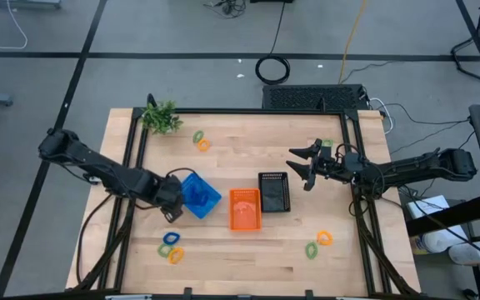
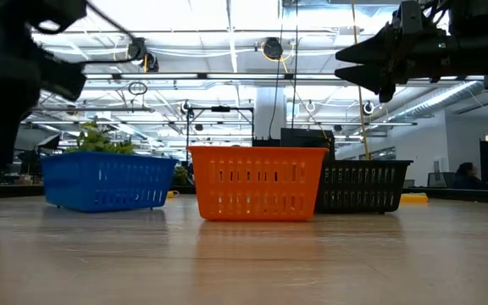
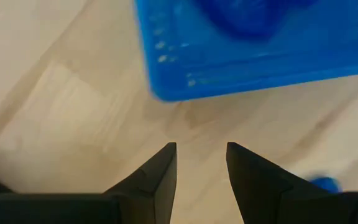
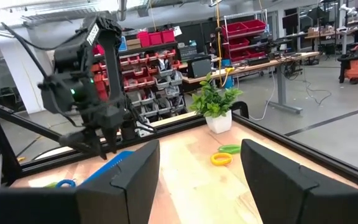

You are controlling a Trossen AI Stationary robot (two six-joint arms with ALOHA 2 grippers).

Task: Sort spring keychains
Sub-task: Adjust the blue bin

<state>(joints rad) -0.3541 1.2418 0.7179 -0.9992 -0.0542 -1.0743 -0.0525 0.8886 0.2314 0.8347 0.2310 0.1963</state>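
Nearest the table's front edge, spring keychains lie loose on the wooden table [image 1: 248,250]: a blue, green and orange cluster [image 1: 172,247] at front left, and a green one [image 1: 312,249] beside an orange one [image 1: 324,238] at front right. Just behind the left cluster, the left gripper [image 1: 172,215] hangs low beside the blue basket [image 1: 199,195], its fingers [image 3: 157,180] a narrow gap apart with nothing between them, pointing down at bare wood next to the basket's corner. Something blue lies inside that basket, too blurred to identify. In the middle of the table the orange basket [image 1: 244,208] stands touching the black basket [image 1: 274,192] on its right. Behind and to the right of the black basket, the right gripper [image 1: 306,164] hovers high above the table, its fingers spread wide and empty. Farther back, a green and an orange keychain [image 1: 201,140] lie together near the small potted plant [image 1: 162,117] at the rear left corner.
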